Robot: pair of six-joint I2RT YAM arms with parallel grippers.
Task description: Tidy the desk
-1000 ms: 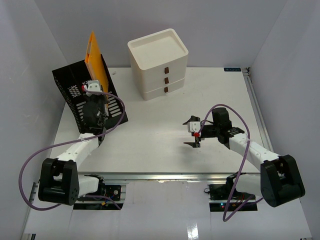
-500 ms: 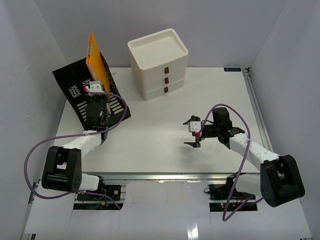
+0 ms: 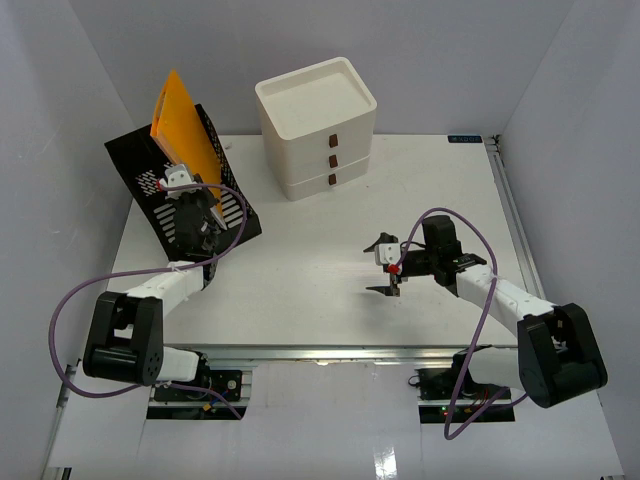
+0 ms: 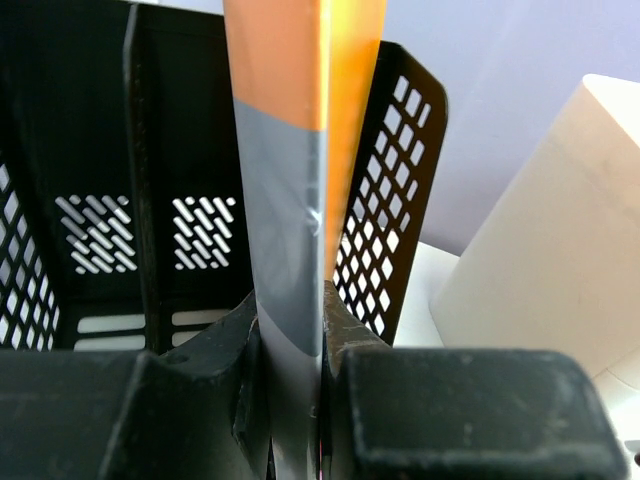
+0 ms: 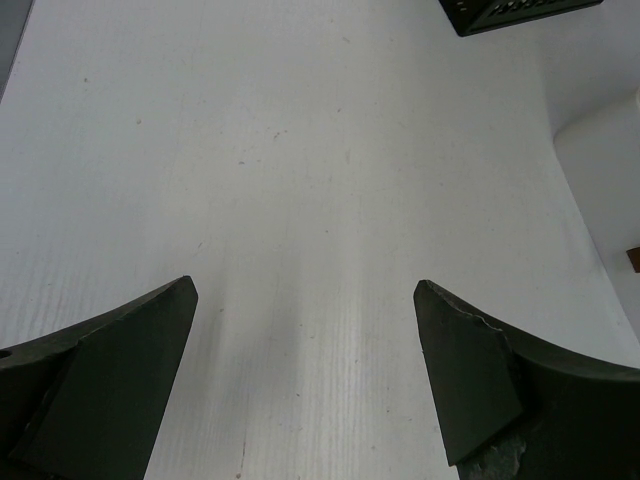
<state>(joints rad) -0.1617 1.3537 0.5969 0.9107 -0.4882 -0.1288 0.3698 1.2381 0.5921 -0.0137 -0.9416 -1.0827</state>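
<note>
Folder (image 3: 180,120) farther left (desk (image 3: 320,250) beneath left hand (image 4: 292,335))

Bare desk (image 3: 300,270) is seen across the middle of the top view, and a wide lane is offered there from the lower edge upward. The upper centre is blocked by the drawer box (image 3: 316,125). The upper left is taken up by the black rack (image 3: 140,190), over which the orange folder (image 3: 178,120) is held on edge by the left gripper (image 3: 188,195). A gap of bare surface is seen between rack and box. Centre right is occupied by the right gripper (image 3: 385,265), its jaws spread over bare desk. The upper right is unobstructed.
</note>
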